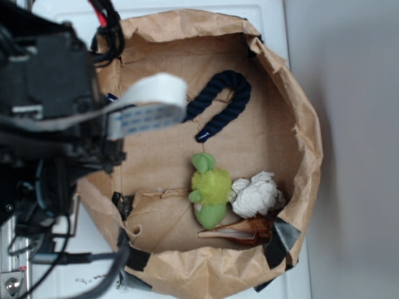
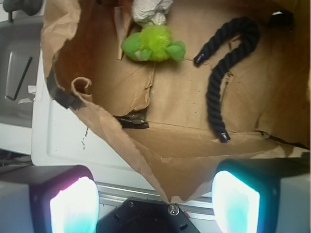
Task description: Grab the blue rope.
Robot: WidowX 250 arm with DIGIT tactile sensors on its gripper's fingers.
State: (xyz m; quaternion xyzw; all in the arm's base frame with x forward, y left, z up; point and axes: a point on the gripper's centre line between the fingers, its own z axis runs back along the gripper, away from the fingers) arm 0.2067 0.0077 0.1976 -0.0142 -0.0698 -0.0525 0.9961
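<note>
Inside the paper bag [image 2: 160, 160] lies your target: the blue rope [image 2: 228, 68], bent in a hook on the brown floor, untouched. Just beside one capped end sits a green plush toy [image 2: 153, 44], with a white crumpled wad [image 1: 255, 194] against it. Your pincer [image 2: 154, 199] stands wide, empty, outside the bag's near rim.

I read this as a robot test bench: a taped brown paper bin [image 1: 299, 112] on a white counter [image 2: 63, 141], black cabling [image 1: 93, 274] beside it.
</note>
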